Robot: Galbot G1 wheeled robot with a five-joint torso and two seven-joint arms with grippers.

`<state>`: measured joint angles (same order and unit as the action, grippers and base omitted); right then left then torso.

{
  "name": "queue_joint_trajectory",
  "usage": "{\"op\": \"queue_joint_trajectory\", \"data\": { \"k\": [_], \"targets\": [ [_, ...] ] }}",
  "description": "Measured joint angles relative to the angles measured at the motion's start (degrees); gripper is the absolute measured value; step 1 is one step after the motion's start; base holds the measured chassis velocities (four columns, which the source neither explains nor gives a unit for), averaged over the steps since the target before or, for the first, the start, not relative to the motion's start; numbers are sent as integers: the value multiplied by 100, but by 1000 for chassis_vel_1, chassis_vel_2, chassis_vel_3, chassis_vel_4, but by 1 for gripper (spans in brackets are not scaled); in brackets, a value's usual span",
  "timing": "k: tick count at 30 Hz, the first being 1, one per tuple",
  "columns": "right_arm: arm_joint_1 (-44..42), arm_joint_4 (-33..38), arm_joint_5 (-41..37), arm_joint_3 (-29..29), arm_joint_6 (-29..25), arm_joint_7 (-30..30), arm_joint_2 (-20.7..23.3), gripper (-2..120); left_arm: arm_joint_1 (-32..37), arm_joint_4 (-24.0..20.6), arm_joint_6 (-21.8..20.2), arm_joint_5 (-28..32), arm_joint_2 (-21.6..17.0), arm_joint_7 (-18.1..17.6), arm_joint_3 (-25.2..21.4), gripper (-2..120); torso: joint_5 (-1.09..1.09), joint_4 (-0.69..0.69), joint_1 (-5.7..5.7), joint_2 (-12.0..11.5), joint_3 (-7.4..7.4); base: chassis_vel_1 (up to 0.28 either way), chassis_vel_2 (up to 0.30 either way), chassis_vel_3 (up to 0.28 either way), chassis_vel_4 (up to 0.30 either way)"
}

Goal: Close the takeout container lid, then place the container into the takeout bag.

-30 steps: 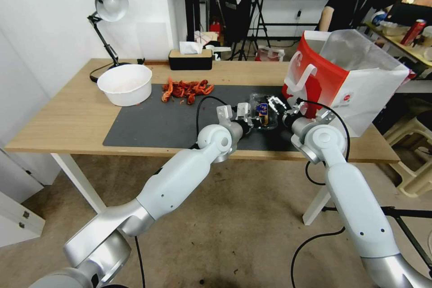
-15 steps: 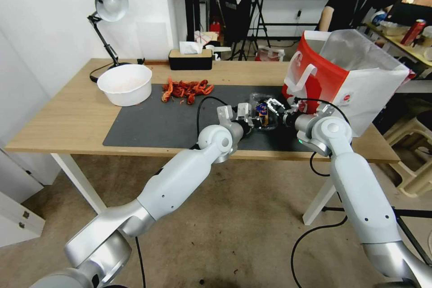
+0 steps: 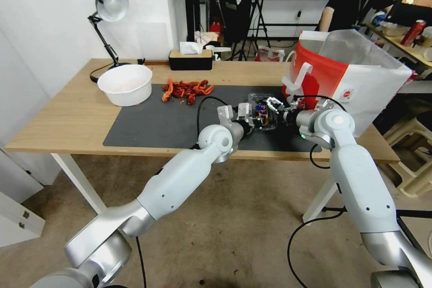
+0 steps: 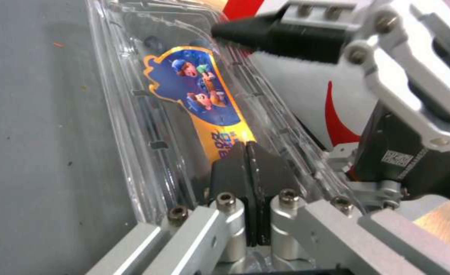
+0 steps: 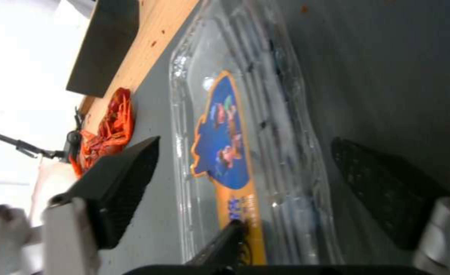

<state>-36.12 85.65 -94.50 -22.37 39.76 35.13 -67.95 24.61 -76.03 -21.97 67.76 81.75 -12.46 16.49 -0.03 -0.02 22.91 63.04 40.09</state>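
Table (image 3: 81, 117): light wood top with a dark grey mat (image 3: 171, 121) laid across its middle.
Takeout bag (image 3: 355, 81): red-and-white paper, standing upright and open at the table's right end, silvery lining showing, white flat handle (image 3: 299, 78) hanging on the side facing the mat.
White bowl (image 3: 124, 83): on the table at the mat's far left corner, near a desk lamp (image 3: 108, 6).
Red food scraps (image 3: 186, 89): a small heap on the mat's far edge, right of the bowl.
Takeout container (image 3: 264, 110): clear clamshell on the mat just left of the bag, between the two grippers; the dark mat shows through.
Lid (image 4: 194, 91): clear plastic with a blue-and-orange cartoon label (image 4: 204, 95), lying down over the box.
Left gripper (image 4: 250, 168): at the container's near-left side, its two dark pads pressed together over the label's lower end.
Right gripper (image 5: 245, 183): reaching in from the bag side, fingers spread wide to either side of the container, one finger (image 5: 125, 179) over the mat, not touching the plastic.
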Motion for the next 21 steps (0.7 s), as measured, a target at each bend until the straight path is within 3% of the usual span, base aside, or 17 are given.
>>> {"op": "queue_joint_trajectory", "data": {
  "k": [4, 6, 9, 12, 21],
  "targets": [
    [2, -18, 1, -2, 0, 44, -10, 80, -11, -1, 9, 6, -1, 1, 0, 0, -1, -1, 0, 0, 0, 0, 0, 0, 0],
    [-10, -46, 52, -3, -17, 45, -20, 67, -13, -2, 16, 13, -1, 1, 0, 0, 1, -2, -1, 1, 0, 0, 0, 0, 0],
    [-27, -54, 107, 0, -40, 41, -28, 59, -14, -5, 20, 17, -2, 1, 0, 0, 1, -1, 0, 1, 0, 0, 0, 0, 0],
    [-35, -79, 168, 21, -59, 42, -34, 43, -19, -5, 33, 19, -5, 1, 1, 0, 2, -1, 0, 0, 1, 0, 0, 0, 0],
    [-37, -106, 199, 57, -82, 43, -41, 14, -64, 48, 97, 45, -7, 9, -14, 0, 4, 5, 2, -2, 3, 0, 0, 0, 0]
  ]
}}
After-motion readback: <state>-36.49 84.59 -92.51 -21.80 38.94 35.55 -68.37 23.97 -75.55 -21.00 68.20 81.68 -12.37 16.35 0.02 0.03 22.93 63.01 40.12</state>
